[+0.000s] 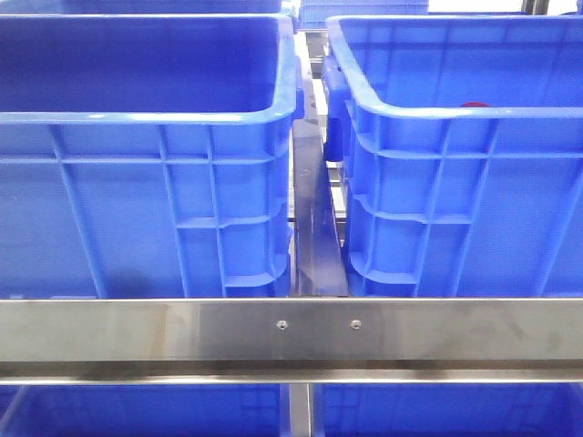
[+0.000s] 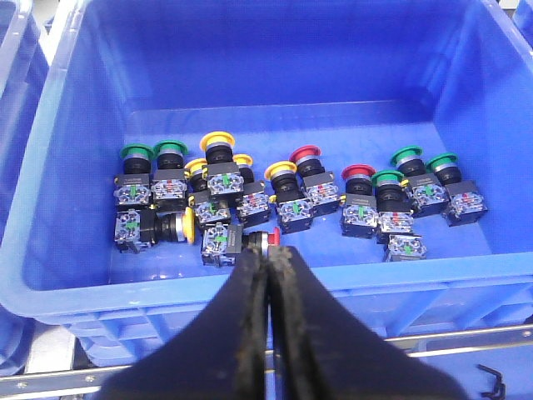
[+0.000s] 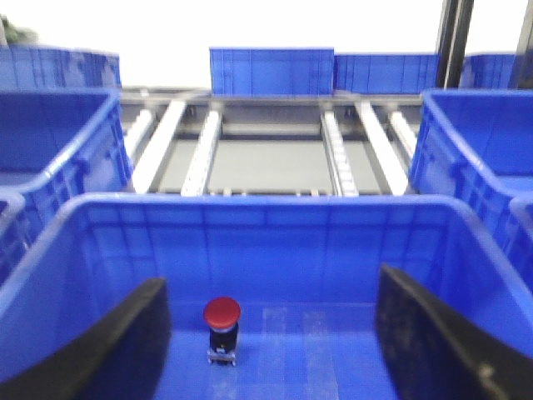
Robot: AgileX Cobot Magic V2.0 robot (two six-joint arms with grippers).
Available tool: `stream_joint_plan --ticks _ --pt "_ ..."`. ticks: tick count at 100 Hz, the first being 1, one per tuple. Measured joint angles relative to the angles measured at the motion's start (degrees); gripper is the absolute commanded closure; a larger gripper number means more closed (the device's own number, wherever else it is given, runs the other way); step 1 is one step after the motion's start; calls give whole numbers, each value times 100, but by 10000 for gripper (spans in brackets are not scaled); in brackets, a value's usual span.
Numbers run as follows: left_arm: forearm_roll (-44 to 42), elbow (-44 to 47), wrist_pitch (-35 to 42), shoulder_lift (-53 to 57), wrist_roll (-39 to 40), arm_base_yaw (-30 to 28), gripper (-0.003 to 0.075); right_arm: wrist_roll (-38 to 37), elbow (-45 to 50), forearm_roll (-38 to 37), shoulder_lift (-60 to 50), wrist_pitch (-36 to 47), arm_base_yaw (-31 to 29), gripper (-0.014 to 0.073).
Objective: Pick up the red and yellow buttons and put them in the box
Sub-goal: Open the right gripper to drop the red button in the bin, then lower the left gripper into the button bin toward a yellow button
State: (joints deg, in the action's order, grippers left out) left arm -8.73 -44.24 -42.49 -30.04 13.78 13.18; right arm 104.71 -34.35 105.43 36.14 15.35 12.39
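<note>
In the left wrist view a blue crate (image 2: 400, 287) holds several push buttons with red (image 2: 306, 154), yellow (image 2: 217, 142) and green (image 2: 136, 152) caps. My left gripper (image 2: 268, 252) is shut, nothing visible between its jaws. Its tips hang over the crate's near wall, just in front of a red button (image 2: 272, 239) lying on its side. The right wrist view shows the box (image 3: 266, 200) with one red button (image 3: 222, 318) standing upright on its floor. My right gripper (image 3: 275, 358) is open and empty, the button nearer its left finger (image 3: 125, 350). A red cap (image 1: 474, 106) peeks over the right box's rim (image 1: 455, 114).
Two blue crates stand side by side, left one (image 1: 146, 118), with a narrow gap (image 1: 314, 209) between them. A steel rail (image 1: 291, 332) crosses in front. More blue crates (image 3: 271, 71) and roller tracks (image 3: 275, 150) lie beyond the box.
</note>
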Motion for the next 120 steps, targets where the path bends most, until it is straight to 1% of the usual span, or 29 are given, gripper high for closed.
stream_joint_plan --ticks 3,9,10,12,23,26,30,34,37,60,67,74,79,81,86,91,96,100,120 --pt "0 0 0 0 0 0 739 0 70 0 -114 -36 0 221" --pt "0 0 0 0 0 0 739 0 158 0 -317 -157 0 328" --pt "0 0 0 0 0 0 739 0 174 0 -335 -194 0 328" --pt "0 0 0 0 0 0 739 0 193 0 -383 -248 0 372" --pt "0 0 0 0 0 0 739 0 211 0 -514 -499 0 547" --pt "0 0 0 0 0 0 739 0 211 0 -529 -551 0 577" --pt "0 0 0 0 0 0 739 0 211 0 -529 -599 0 636" --pt "0 0 0 0 0 0 739 0 211 0 -529 -624 0 669" --pt "0 0 0 0 0 0 739 0 211 0 -529 -634 0 658" --pt "0 0 0 0 0 0 737 0 211 0 -529 -647 0 662" --pt "0 0 0 0 0 0 714 0 211 0 -529 -654 0 662" --pt "0 0 0 0 0 0 636 0 211 0 -529 -654 0 662" --pt "0 0 0 0 0 0 538 0 211 0 -529 -654 0 662" --pt "0 0 0 0 0 0 511 0 211 0 -529 -654 0 662" --pt "0 0 0 0 0 0 396 0 211 0 -529 -654 0 662" --pt "0 0 0 0 0 0 308 0 211 0 -529 -659 0 662" --pt "0 0 0 -24 0 0 251 0 211 0 -529 -659 0 662" --pt "0 0 0 -34 0 0 232 0 211 0 -529 -659 0 662" --pt "0 0 79 -241 0 0 240 0 211 0 -529 -668 0 662"
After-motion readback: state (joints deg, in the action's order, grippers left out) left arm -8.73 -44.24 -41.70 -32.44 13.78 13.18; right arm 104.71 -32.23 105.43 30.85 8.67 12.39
